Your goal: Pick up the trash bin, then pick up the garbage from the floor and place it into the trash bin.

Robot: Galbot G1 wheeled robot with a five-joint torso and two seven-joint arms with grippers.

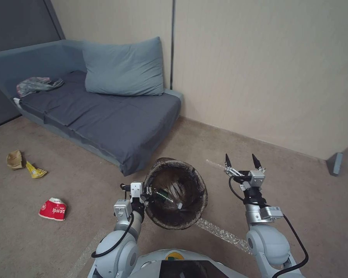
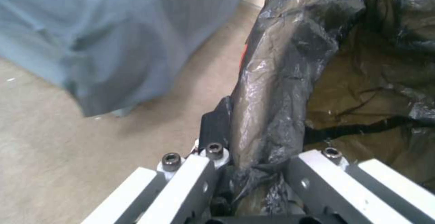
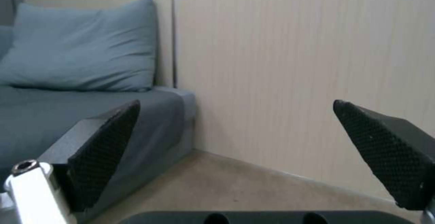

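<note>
The trash bin (image 1: 189, 173), round with a dark bag liner over its rim, hangs above the floor in front of me. My left gripper (image 1: 149, 193) is shut on its near-left rim; in the left wrist view the liner-covered rim (image 2: 272, 91) runs between the fingers. A clear bottle with a green label (image 1: 167, 197) lies inside the bin. On the floor to the left lie garbage pieces: a red-and-white cup (image 1: 53, 209), a yellow wrapper (image 1: 35, 170) and a tan paper bag (image 1: 14, 159). My right gripper (image 1: 243, 161) is raised right of the bin, open and empty, its fingers (image 3: 106, 145) spread wide.
A grey-blue sofa (image 1: 116, 123) with a pillow (image 1: 123, 67) stands behind the bin against the beige wall (image 1: 266, 69). A grey translucent bag (image 1: 36, 85) lies on the sofa's far end. Bare floor stretches to the right.
</note>
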